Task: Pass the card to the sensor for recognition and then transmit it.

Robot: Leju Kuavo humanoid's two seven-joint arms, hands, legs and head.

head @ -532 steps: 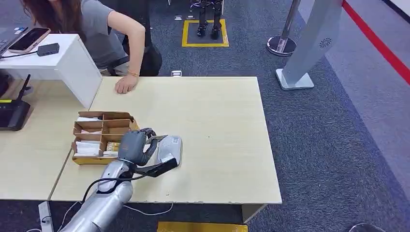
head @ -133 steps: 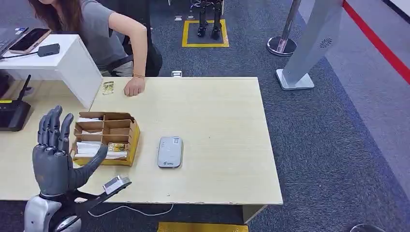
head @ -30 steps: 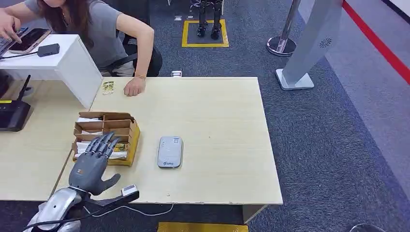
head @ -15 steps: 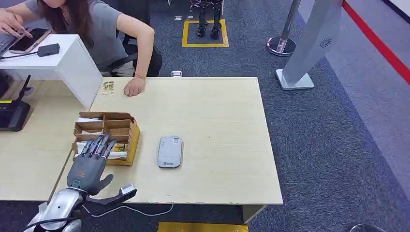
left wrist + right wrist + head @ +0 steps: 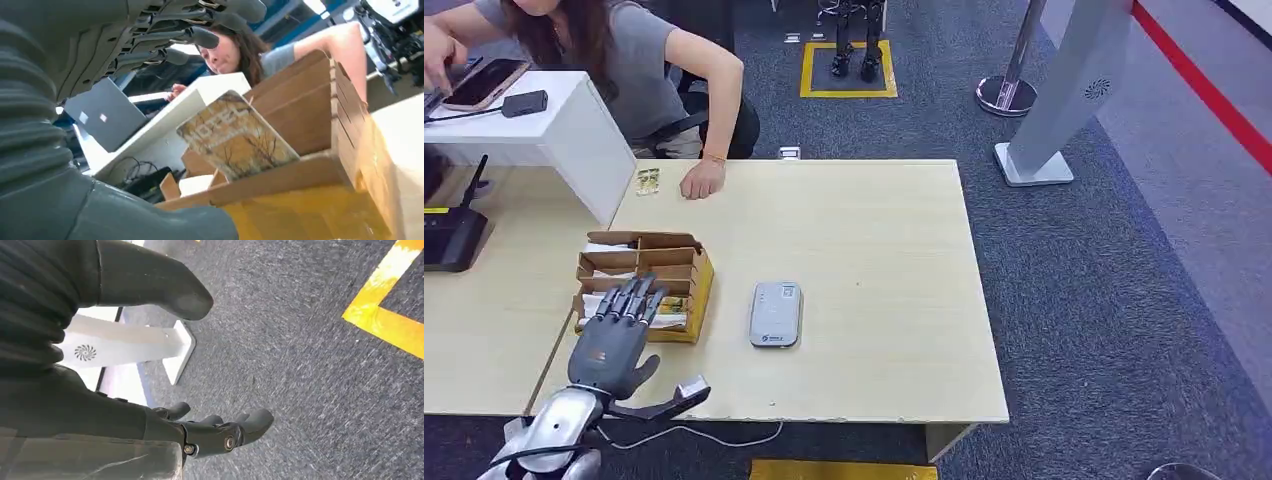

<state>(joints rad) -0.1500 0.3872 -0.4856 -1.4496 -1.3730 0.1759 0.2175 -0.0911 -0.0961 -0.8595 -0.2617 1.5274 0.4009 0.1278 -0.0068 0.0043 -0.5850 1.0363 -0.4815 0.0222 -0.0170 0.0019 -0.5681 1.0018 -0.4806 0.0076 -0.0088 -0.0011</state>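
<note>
A grey card sensor [image 5: 774, 314] lies flat on the light wooden table [image 5: 874, 260]. To its left stands a divided cardboard box [image 5: 701, 282] with several cards in it. In the left wrist view a yellow-brown patterned card [image 5: 235, 135] leans upright in a near compartment of the box [image 5: 310, 115]. My left hand [image 5: 614, 338] hovers over the box's near edge, fingers spread and pointing at the cards, holding nothing; its fingers [image 5: 200, 35] stay apart from the card. My right hand [image 5: 215, 432] hangs over the carpet, empty, its fingers loosely bent.
A person sits at the table's far left, one hand [image 5: 702, 180] resting on the table beside a small loose card [image 5: 647, 181]. A white raised shelf [image 5: 544, 130] carries a phone. A black router [image 5: 452, 235] sits at the left. A grey stand [image 5: 1064, 90] rises on the carpet.
My left hand has opened and moved over the box's near edge. The person's far hand moves about by the phone on the shelf.
</note>
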